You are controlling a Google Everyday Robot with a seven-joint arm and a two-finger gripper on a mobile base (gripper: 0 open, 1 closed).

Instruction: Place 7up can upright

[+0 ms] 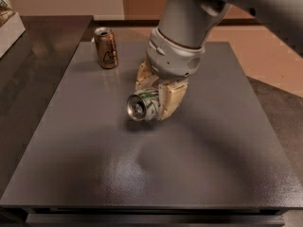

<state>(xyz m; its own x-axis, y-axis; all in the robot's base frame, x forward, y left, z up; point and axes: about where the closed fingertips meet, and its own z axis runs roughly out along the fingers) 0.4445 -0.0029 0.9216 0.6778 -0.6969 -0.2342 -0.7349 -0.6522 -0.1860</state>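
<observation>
The 7up can (142, 105), silver with green lettering, is held on its side with its top end facing the camera, just above the grey table (94, 164) near its middle. My gripper (155, 92) comes down from the upper right and is shut on the can, with cream-coloured fingers (169, 100) on either side of it. The can's far end is hidden between the fingers.
A brown-gold can (106, 47) stands upright at the table's back left. A white object (8, 25) sits at the far left edge on a darker counter. The large grey arm (189, 22) fills the upper right.
</observation>
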